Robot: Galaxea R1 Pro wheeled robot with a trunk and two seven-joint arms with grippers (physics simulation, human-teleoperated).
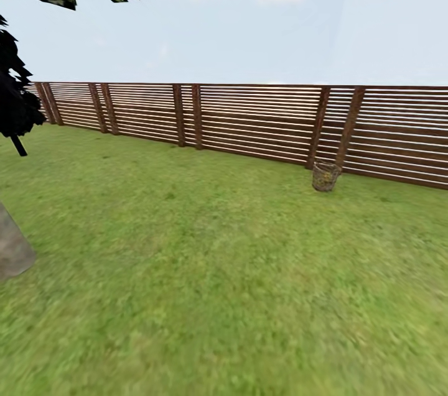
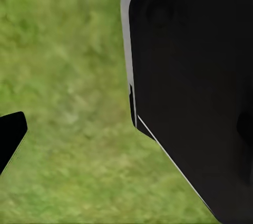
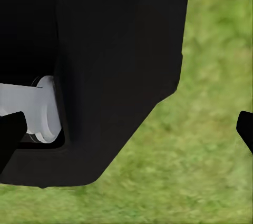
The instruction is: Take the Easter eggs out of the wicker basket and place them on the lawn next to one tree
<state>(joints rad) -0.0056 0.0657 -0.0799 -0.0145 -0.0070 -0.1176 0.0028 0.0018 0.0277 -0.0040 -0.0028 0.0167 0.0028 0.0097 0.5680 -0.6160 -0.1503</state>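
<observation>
wicker basket [image 1: 325, 176] contents too small to tell; tree [image 1: 12, 247] trunk cut off

wicker basket [image 1: 325, 176] | upright | lawn [image 1: 224, 271] | beside fence [image 1: 249, 122]

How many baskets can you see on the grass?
1. The wicker basket stands far off on the lawn, close to the brown fence, right of the middle in the head view. Another basket could sit outside the picture.
</observation>
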